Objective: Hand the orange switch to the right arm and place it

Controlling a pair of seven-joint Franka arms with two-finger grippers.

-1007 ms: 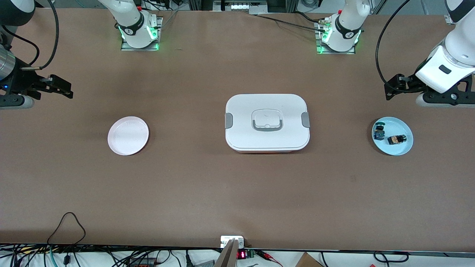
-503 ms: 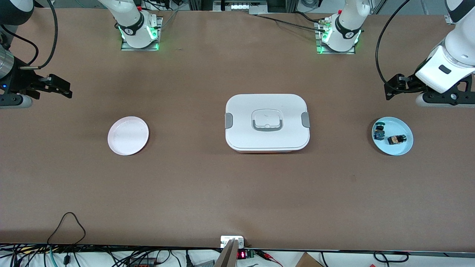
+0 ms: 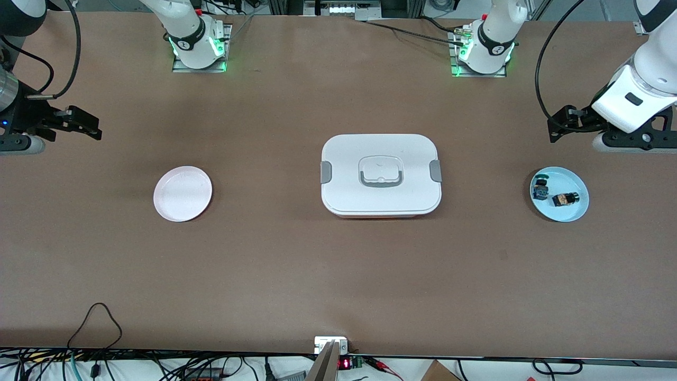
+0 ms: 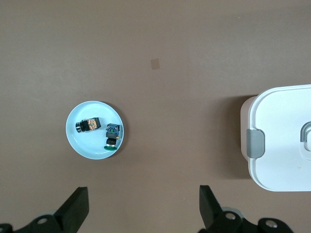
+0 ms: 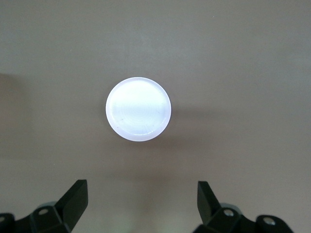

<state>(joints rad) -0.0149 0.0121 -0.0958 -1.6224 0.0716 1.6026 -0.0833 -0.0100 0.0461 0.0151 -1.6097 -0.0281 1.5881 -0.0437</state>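
Note:
The orange switch (image 3: 565,199) (image 4: 87,125), black with an orange-brown cap, lies on its side in a light-blue plate (image 3: 579,211) (image 4: 82,145) at the left arm's end of the table. A blue-topped switch (image 3: 540,189) (image 4: 112,134) lies beside it in the same plate. My left gripper (image 3: 556,127) (image 4: 143,199) hangs open and empty over bare table beside that plate. My right gripper (image 3: 92,127) (image 5: 141,191) hangs open and empty over bare table at the right arm's end, beside a pink plate (image 3: 182,193) (image 5: 138,109).
A white lidded box (image 3: 381,174) (image 4: 286,136) with grey side clips stands at the table's middle, between the two plates. Cables and a small device (image 3: 331,345) lie along the table edge nearest the front camera.
My right gripper has barely moved. The left arm has barely moved. Both grippers stay open.

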